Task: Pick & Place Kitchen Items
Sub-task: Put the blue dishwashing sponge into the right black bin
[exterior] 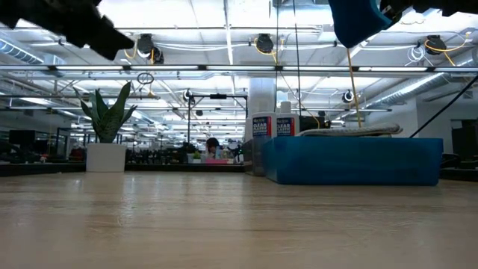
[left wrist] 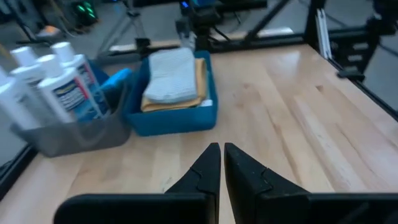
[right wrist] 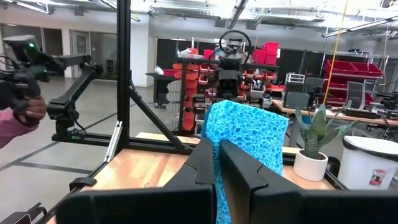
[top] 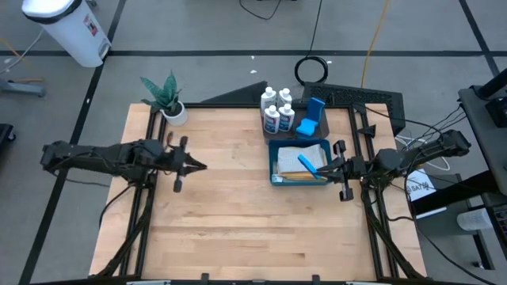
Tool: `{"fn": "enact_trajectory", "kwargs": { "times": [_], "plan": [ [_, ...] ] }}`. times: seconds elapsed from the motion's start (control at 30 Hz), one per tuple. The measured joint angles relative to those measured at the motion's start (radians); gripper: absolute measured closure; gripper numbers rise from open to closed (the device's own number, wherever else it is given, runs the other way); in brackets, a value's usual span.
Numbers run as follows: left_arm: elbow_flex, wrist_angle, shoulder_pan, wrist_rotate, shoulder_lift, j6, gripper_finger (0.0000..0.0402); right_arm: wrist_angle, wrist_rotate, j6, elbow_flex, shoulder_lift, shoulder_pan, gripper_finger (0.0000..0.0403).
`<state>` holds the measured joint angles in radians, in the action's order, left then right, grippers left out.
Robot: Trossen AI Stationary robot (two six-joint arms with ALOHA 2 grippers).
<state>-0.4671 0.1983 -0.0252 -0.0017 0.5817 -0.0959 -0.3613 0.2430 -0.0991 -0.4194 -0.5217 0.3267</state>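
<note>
My right gripper [top: 321, 167] hangs over the blue bin [top: 275, 176] at the table's right, shut on a bright blue sponge [right wrist: 249, 134]. The bin holds a grey cloth [left wrist: 169, 76] lying on an orange one [left wrist: 200, 81]. Behind it, white bottles with blue labels [top: 276, 110] stand in a dark grey tray [left wrist: 74, 134], with another blue sponge [top: 312, 120] beside them. My left gripper [left wrist: 221, 157] is shut on nothing, above the bare wood left of centre [top: 201, 166]. My right gripper pinches the sponge between its two fingers near one side edge [right wrist: 217, 134]. The fingers [right wrist: 202, 158] come roughly level from the table's right. Most of the sponge stands out past and above the fingertips. It is lifted clear above the blue bin [exterior: 358, 19].
A potted green plant [top: 168, 99] stands at the table's far left corner. Bare wood [top: 238, 222] spreads over the middle and near half of the table. A person's hand [right wrist: 25, 112] shows in the room beyond the table. The arms' dark frames run along both side edges.
</note>
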Motion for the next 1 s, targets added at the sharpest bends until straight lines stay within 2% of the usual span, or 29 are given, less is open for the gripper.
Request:
{"fn": "enact_trajectory", "kwargs": {
  "times": [0.2, 0.4, 0.7, 0.9, 1.0],
  "plan": [
    [0.122, -0.023, 0.054, 0.0, -0.183, 0.025, 0.0376, 0.005, 0.05, -0.003, 0.0, 0.0, 0.0, 0.0403],
    [0.156, 0.011, 0.084, 0.0, -0.288, 0.05, 0.0376, 0.007, 0.051, 0.003, 0.0, 0.0, 0.0, 0.0403],
    [0.159, 0.088, 0.127, -0.011, -0.322, 0.048, 0.0376, 0.007, 0.054, 0.001, 0.0, 0.0, 0.0, 0.0403],
    [0.159, 0.09, 0.172, -0.095, -0.322, 0.068, 0.0376, 0.006, 0.17, 0.005, 0.0, -0.006, 0.0, 0.0403],
    [0.159, 0.089, 0.185, -0.122, -0.32, 0.104, 0.0376, 0.001, 0.179, 0.005, 0.0, -0.016, -0.004, 0.0403]
  ]
}}
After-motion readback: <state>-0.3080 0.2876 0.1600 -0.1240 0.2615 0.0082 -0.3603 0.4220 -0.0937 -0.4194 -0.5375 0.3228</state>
